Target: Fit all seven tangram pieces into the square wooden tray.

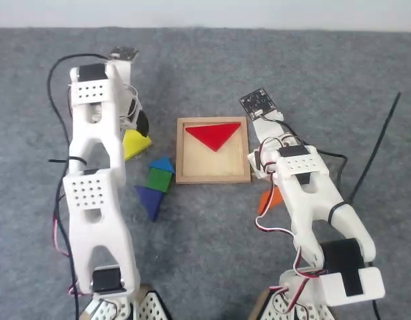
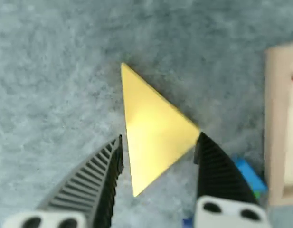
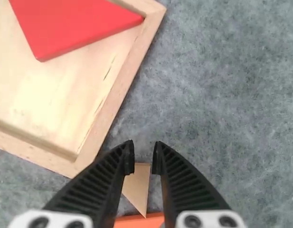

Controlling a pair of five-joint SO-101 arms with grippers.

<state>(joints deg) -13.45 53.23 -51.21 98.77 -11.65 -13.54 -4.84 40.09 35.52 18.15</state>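
The square wooden tray point(image 1: 180, 152) lies mid-table with a red triangle point(image 1: 213, 135) in its far half. A yellow triangle point(image 2: 153, 137) lies flat on the mat left of the tray, and my left gripper point(image 2: 160, 137) is open with one finger on each side of it, close to its edges. In the high view this gripper point(image 1: 140, 130) is at the yellow triangle point(image 1: 135, 144). My right gripper point(image 3: 142, 147) hovers just off the tray's right edge point(image 3: 113, 111), jaws almost closed with nothing between the tips. An orange piece point(image 1: 270, 199) lies under that arm.
A blue piece point(image 1: 163, 164), a green piece point(image 1: 158, 180) and a dark blue triangle point(image 1: 150, 200) sit clustered left of the tray's near corner. A pale tan wedge point(image 3: 137, 187) shows below the right fingers, beside the orange piece point(image 3: 137, 221). Grey felt covers the table.
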